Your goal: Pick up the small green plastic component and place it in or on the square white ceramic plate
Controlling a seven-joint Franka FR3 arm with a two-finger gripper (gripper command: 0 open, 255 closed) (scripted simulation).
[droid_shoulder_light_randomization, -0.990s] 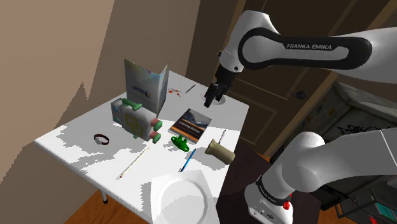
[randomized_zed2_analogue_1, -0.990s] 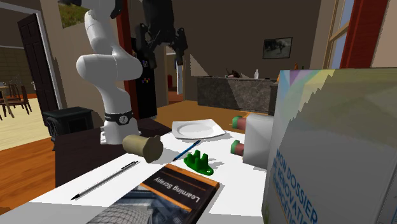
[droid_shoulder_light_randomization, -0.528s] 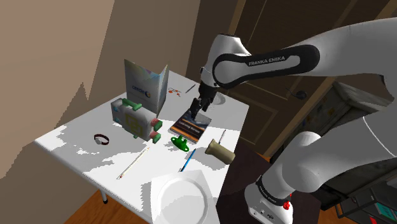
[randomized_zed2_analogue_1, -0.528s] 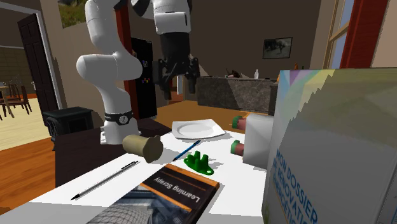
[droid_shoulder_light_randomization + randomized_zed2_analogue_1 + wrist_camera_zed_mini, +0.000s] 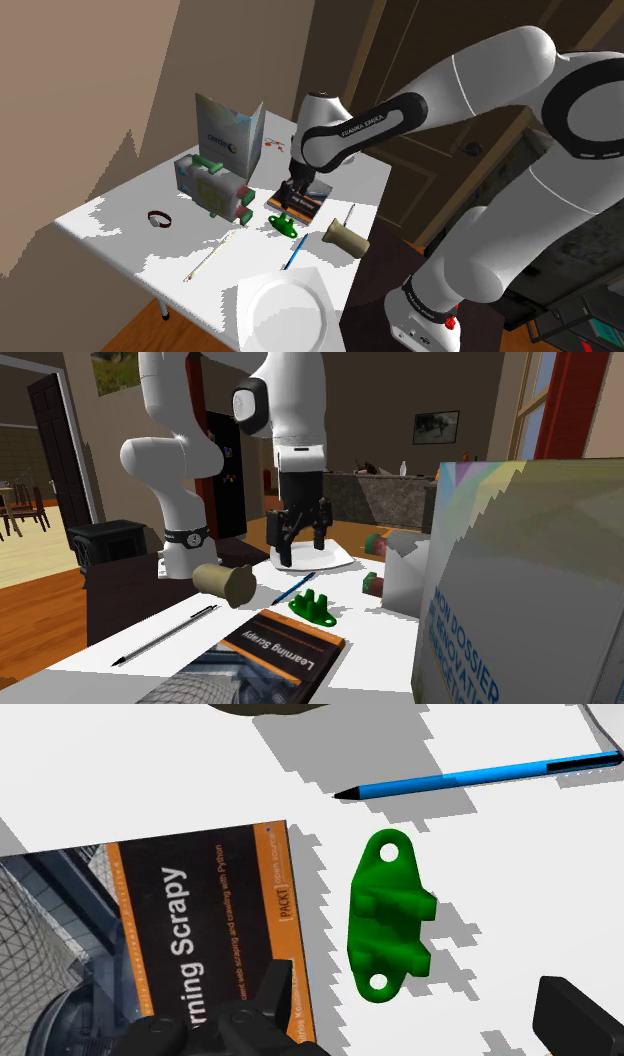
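White table (image 5: 520, 904) shows between green component (image 5: 390, 916) and book (image 5: 180, 924) edge, jaws apart.

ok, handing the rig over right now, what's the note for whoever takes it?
Hand: open, holding nothing, hovering just above the green component with a finger on either side, not touching it.
Green component: lying on the white table between the book and the blue pen.
Square white plate: at the table corner toward the stand, past the pen.
Done: hand lined up over the part.
Left: lower, close, lift, carry to the plate, release.
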